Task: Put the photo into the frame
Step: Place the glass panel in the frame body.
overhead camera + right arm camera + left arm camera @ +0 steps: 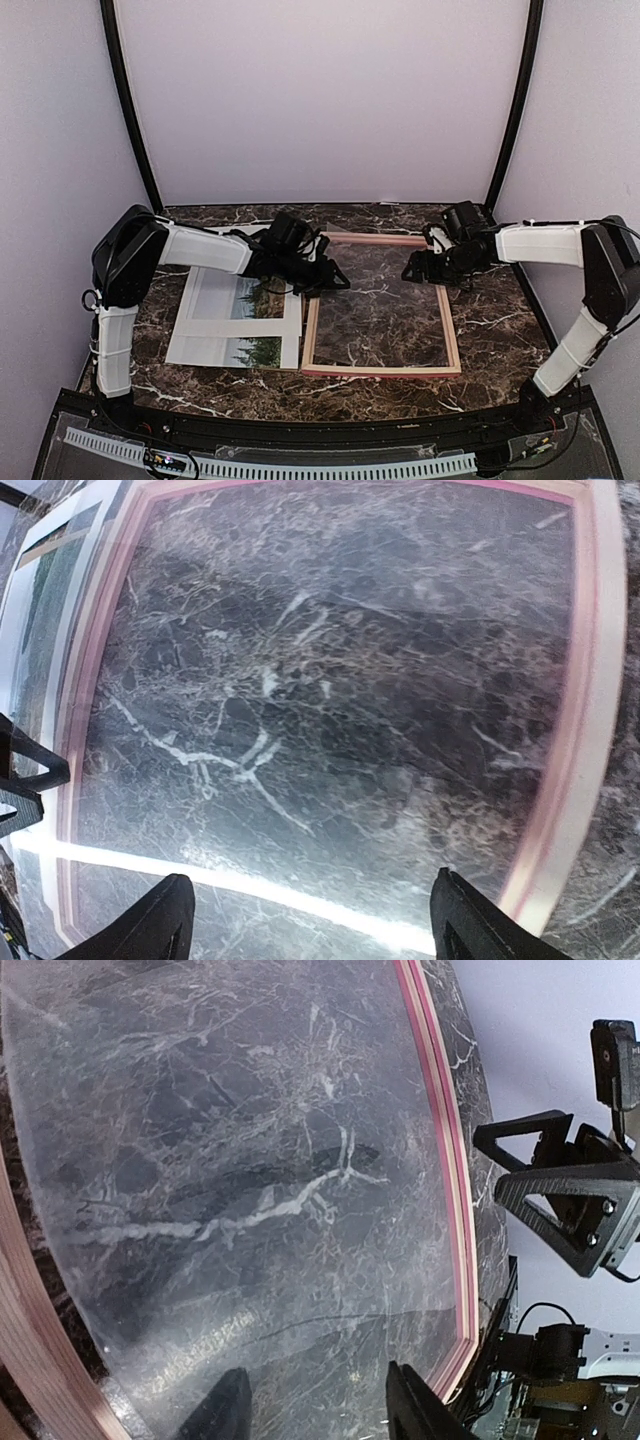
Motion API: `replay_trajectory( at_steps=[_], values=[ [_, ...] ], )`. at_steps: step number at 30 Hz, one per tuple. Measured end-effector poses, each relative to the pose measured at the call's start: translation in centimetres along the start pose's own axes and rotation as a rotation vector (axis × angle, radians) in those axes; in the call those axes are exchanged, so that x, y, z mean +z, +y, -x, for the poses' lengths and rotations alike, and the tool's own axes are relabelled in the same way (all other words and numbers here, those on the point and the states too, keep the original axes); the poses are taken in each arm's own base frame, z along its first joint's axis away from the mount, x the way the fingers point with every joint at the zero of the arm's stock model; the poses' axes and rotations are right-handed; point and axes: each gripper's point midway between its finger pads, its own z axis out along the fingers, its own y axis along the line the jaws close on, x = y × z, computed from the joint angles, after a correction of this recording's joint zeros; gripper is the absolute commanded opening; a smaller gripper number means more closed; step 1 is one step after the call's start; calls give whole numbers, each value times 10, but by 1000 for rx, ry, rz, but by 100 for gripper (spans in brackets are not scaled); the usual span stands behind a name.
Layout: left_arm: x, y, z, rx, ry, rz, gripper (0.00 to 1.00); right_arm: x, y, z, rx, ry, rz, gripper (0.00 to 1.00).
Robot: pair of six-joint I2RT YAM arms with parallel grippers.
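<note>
Left arm is reaching in, left fingers hanging spread open over the frame's left rail. Right fingers are hanging spread near the far right corner. Frame is lying flat on the counter; photo is lying just beside it under a white mat.

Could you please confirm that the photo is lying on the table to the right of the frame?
Not quite. The photo is lying on the table to the left of the frame, as the top external view shows.

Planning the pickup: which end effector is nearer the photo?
Left. The left end effector hovers just beside the photo; the right end effector is over the right side of the frame.
</note>
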Motion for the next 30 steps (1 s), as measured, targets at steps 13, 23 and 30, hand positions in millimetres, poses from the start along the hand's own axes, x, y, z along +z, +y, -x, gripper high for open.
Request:
replay_trajectory(
  at_steps=[13,23,30],
  values=[
    [0,3,-4,-4,15,15,65,46,37,-17,-56,108,85,82],
    [-7,10,-5,21,8,75,70,51,36,-21,-55,114,90,81],
    [-25,3,5,74,-40,119,72,53,33,-26,-53,119,88,81]
  ],
)
